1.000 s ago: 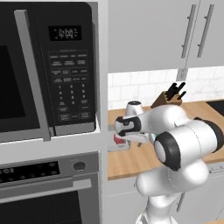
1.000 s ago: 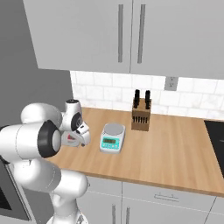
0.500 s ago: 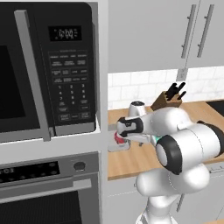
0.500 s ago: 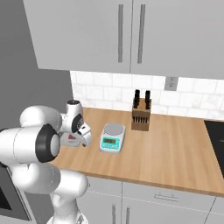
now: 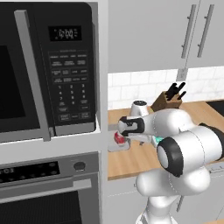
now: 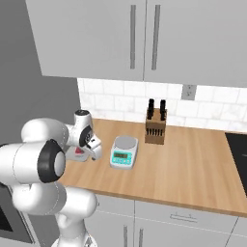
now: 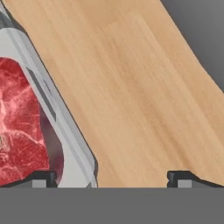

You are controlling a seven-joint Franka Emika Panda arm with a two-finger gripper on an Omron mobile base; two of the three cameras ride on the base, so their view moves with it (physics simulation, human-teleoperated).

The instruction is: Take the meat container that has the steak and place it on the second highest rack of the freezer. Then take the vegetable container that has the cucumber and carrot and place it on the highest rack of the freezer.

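Note:
The meat container (image 7: 65,127) is a clear grey tray holding a red steak (image 7: 17,131). It rests on the wooden counter (image 7: 144,87) near the counter's left end. My gripper (image 7: 111,177) is open just above it. One fingertip (image 7: 41,177) is over the steak side, and the other is over bare wood, with the tray's rim between them. In the left base view, the hand hangs over the meat container (image 5: 118,143) beside the oven column. The right base view has the gripper (image 6: 89,153) at the meat container (image 6: 76,153). The vegetable container and the freezer are out of view.
A kitchen scale (image 6: 123,151) and a knife block (image 6: 155,128) stand on the counter to the right. A microwave (image 5: 48,70) sits over a wall oven (image 5: 48,192) at the left. Upper cabinets (image 6: 144,38) hang overhead, and a dark cooktop (image 6: 239,154) is at the far right.
The jaws have spread a little wider. The hand has shifted slightly to the right over the meat container, which has not moved.

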